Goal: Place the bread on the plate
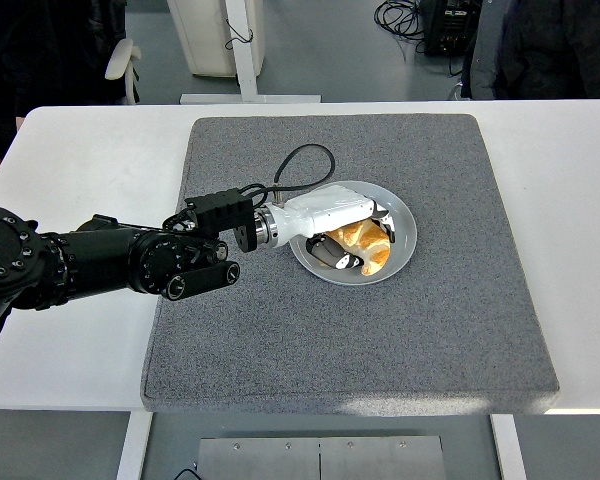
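A golden croissant (362,243) lies in the pale grey plate (402,222) near the middle of the grey mat. My left arm reaches in from the left edge. Its white hand (358,238) is down in the plate with its fingers still curled around the croissant. The bread rests against the plate's floor. My right arm is out of the picture.
The plate sits on a large dark grey mat (460,330) covering most of the white table (70,330). A black cable (295,165) loops from the hand's wrist over the mat. A person's dark clothing shows at the top right.
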`<act>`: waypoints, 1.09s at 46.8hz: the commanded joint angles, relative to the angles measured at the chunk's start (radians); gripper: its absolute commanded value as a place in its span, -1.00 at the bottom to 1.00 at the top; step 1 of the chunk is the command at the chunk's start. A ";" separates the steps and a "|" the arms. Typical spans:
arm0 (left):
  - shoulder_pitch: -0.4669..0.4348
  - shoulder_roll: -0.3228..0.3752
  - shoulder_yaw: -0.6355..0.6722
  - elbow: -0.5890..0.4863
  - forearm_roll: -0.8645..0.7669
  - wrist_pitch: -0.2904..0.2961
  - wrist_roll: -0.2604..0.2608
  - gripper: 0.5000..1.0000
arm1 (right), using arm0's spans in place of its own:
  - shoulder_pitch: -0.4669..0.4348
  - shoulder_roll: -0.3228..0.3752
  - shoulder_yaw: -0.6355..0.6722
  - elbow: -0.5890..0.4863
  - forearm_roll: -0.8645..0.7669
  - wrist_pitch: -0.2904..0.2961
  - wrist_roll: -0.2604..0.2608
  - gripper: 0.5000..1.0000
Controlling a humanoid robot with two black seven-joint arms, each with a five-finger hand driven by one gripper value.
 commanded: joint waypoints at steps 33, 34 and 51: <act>0.042 0.000 -0.021 0.067 -0.021 -0.002 0.000 -0.88 | 0.000 0.000 0.000 0.002 0.000 0.000 0.000 1.00; 0.042 0.000 -0.021 0.067 -0.021 -0.002 0.000 -0.73 | 0.000 0.000 0.000 0.002 0.000 0.000 0.000 1.00; 0.042 0.000 -0.032 0.065 -0.069 -0.003 0.003 0.16 | 0.000 0.000 -0.002 0.002 0.000 0.000 0.000 1.00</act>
